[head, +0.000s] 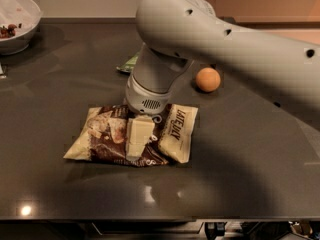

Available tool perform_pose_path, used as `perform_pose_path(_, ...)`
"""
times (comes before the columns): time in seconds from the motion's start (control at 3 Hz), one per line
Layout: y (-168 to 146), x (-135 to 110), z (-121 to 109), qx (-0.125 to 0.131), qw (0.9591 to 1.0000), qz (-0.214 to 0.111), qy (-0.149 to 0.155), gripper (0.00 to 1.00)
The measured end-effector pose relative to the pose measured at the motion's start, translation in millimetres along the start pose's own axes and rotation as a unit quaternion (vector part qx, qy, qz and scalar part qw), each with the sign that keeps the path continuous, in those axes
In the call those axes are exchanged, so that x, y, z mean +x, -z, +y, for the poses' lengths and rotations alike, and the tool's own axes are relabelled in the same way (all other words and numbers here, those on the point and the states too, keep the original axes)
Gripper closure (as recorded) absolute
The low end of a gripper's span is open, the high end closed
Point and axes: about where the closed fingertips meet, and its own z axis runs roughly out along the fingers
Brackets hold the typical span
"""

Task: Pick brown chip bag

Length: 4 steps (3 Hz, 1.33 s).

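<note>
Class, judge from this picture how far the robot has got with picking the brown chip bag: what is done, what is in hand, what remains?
Done: the approach. The gripper is down on the middle of the brown chip bag.
In hand: taking hold of the bag, though this view does not confirm a firm hold.
Left: the lift. The bag lies flat on the table.

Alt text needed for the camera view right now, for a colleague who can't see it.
The gripper sits on the middle of the brown chip bag, which lies flat on a dark table. Behind it are a round orange object and a green bag half hidden by the arm; a white bowl is far left.
</note>
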Motion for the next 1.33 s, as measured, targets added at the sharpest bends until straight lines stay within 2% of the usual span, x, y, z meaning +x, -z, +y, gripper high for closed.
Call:
perform_pose_path(0.67,17,5,-1,-0.001,1.0,0.003,0.006,0.63)
perform_pose_path(1.0,43,7,-1,0.011,0.9998,-0.002,0.016,0.87)
perform_pose_path(1.33,79,6,0,0.031,0.9989,-0.015,0.031,1.0)
